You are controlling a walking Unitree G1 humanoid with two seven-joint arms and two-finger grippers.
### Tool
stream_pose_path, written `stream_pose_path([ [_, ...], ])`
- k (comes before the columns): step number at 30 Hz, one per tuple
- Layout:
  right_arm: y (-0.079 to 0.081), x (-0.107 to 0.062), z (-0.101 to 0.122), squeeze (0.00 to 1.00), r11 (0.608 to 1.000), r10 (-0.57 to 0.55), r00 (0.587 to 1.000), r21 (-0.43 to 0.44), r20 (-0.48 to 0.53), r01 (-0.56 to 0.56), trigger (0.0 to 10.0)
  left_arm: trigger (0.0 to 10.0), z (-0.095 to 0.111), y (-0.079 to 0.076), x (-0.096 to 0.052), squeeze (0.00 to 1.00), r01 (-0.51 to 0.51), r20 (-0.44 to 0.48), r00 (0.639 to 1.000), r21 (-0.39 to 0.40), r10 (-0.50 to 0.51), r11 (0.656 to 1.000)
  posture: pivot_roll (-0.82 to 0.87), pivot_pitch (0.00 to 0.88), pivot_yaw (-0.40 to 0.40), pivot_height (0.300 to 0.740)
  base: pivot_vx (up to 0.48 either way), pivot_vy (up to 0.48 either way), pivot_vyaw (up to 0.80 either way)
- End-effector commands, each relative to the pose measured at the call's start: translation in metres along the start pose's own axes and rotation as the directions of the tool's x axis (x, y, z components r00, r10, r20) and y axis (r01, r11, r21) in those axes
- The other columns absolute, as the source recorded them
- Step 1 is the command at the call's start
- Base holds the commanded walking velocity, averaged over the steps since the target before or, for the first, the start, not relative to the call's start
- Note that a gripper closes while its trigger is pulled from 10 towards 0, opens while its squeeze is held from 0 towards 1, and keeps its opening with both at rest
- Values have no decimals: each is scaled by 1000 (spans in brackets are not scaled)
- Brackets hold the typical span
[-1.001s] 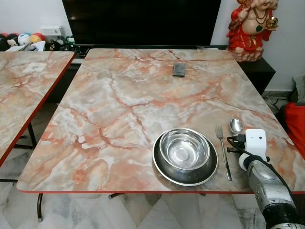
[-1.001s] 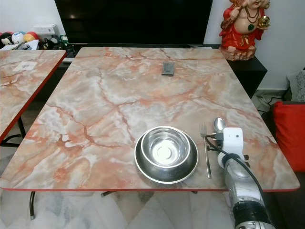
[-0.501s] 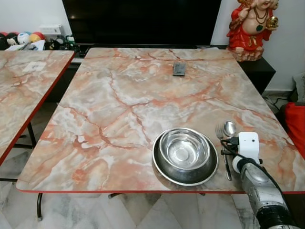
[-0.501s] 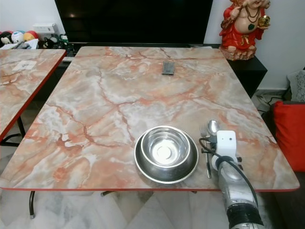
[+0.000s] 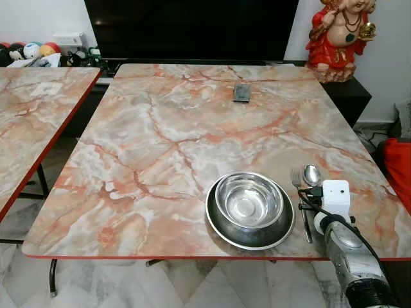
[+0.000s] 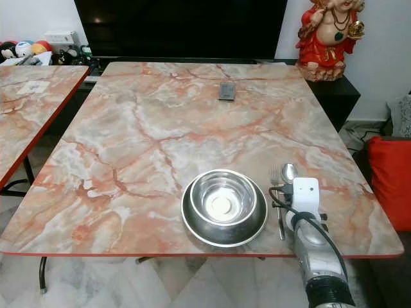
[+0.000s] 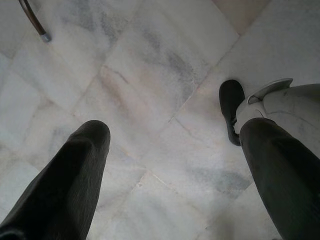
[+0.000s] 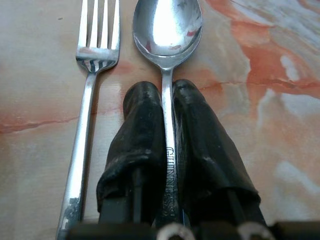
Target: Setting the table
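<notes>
A steel bowl (image 5: 248, 200) sits inside a steel plate (image 5: 218, 224) near the front edge of the marble table (image 5: 160, 141). To the right of the plate lies a fork (image 5: 297, 183). Just right of the fork is a spoon (image 5: 312, 174), lying parallel and close to it with its bowl pointing away from me. My right gripper (image 8: 167, 90) is low on the table, shut on the spoon's (image 8: 167, 30) handle beside the fork (image 8: 90, 100). In the eye views the white wrist box (image 5: 335, 196) hides those fingers. My left gripper (image 7: 175, 135) hangs open over the floor.
A small dark flat object (image 5: 241, 92) lies at the table's far middle. A second marble table (image 5: 32, 115) stands to the left. A red statue (image 5: 337, 35) and a dark screen (image 5: 192, 25) are behind. A red cushion (image 5: 399, 170) is at the right.
My right gripper has carried the spoon left and slightly nearer, from a gap away to close beside the fork. In the last half second it hardly moved.
</notes>
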State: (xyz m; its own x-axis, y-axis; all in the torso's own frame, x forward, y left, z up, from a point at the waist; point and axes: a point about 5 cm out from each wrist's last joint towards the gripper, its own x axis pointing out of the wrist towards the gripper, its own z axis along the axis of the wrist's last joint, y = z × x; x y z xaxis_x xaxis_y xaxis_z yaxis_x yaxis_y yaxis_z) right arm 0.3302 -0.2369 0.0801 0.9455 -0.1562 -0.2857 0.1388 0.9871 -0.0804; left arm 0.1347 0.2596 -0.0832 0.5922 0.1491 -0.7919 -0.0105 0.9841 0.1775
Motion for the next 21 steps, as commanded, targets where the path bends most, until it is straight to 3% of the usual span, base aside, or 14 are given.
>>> stream_pose_path([
  [1,-1,-3,-7,0,1000,-10,1000,0,-20,10,10000,10000,-7,1,-2,0,2,-25,1000,6,-2,1000,-6,115,-2,740,0,0,0],
  [21,2,-9,-10,0,1000,1,1000,0,-29,-1,10000,10000,-8,0,-2,0,4,-31,999,5,-4,1000,-9,119,-5,740,0,0,0],
])
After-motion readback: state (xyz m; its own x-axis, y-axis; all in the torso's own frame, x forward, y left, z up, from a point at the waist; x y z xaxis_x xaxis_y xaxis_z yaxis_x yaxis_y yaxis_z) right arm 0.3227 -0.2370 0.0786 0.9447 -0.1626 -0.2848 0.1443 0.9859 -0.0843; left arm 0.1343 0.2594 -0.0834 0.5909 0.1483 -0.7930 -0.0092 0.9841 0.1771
